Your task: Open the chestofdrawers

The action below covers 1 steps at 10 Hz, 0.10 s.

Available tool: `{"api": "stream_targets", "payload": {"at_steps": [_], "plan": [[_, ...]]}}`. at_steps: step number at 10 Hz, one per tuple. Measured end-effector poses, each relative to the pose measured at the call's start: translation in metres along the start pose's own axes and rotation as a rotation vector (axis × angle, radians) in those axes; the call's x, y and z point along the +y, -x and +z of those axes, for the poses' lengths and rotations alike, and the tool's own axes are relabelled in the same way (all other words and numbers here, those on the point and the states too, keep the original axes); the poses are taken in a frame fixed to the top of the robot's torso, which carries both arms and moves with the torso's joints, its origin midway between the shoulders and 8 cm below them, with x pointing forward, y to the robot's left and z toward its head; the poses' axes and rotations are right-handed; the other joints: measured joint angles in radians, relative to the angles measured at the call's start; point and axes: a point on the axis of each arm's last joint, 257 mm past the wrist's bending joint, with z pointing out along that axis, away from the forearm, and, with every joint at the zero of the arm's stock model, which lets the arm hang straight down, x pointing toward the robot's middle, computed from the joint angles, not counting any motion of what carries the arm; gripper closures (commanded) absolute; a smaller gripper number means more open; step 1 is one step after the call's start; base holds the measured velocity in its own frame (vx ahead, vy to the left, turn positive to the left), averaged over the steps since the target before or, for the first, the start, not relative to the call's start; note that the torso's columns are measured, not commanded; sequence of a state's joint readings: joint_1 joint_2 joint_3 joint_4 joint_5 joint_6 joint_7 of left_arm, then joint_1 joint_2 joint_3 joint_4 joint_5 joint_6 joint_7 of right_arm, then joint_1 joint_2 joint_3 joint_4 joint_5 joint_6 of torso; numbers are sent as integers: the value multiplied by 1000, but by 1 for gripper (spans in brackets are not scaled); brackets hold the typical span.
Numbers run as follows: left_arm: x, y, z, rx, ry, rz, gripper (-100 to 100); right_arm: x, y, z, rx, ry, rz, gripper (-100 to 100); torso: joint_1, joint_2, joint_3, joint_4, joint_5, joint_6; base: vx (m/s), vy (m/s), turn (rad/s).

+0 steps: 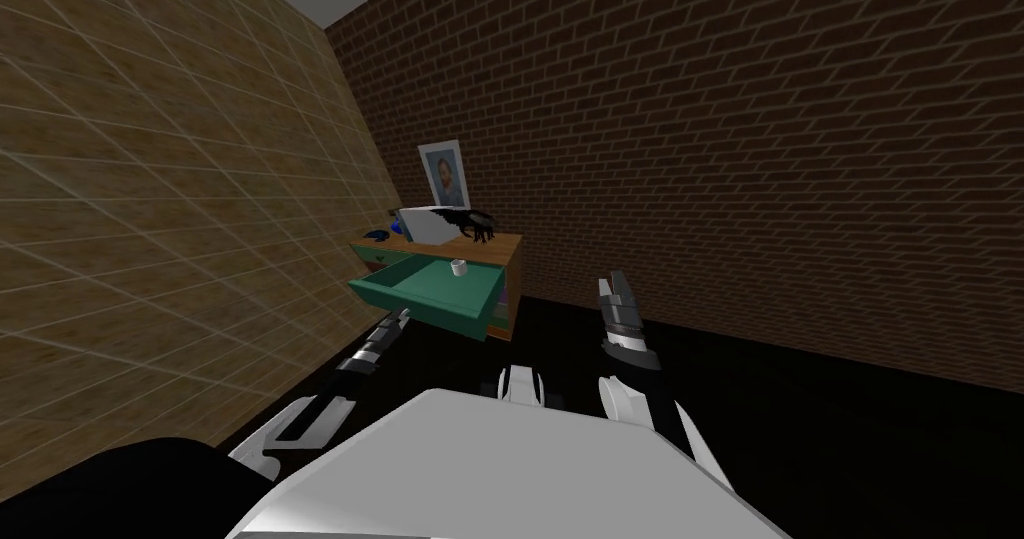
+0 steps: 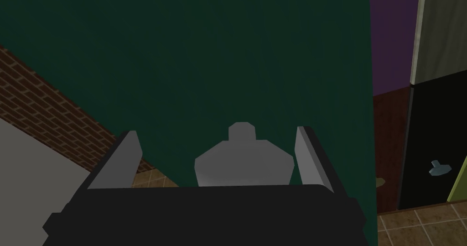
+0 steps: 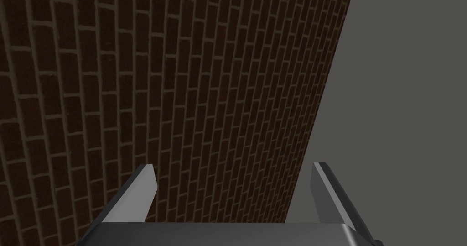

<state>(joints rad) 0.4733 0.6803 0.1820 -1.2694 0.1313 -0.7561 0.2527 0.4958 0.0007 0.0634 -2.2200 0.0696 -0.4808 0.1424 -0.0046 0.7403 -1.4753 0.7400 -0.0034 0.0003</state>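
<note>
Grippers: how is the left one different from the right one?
The left gripper reaches low to the front of the pulled-out green drawer; the right gripper is raised off to the side, away from it. The left gripper has a grey knob between its fingers; the right gripper has nothing between its own. Both are open.

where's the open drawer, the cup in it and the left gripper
drawer (image 1: pixel 420 308), head view, its green front panel
cup (image 1: pixel 458 268), head view, middle of its white side
left gripper (image 2: pixel 216 132), left wrist view, midway between its fingertips

Open drawer (image 1: pixel 425 293) is hiding most of the chest's (image 1: pixel 500 241) lower front. Blue thing (image 1: pixel 378 234) at its top's left edge is showing too small to identify.
</note>
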Motion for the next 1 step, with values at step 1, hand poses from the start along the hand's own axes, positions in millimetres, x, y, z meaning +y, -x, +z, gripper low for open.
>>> {"api": "stream_targets", "payload": {"at_steps": [1], "plan": [[1, 0, -1, 0, 4, 0, 0, 0, 0, 0, 0, 0, 0, 0, 1, -1, 0, 0, 1, 0, 0, 0, 0]]}}
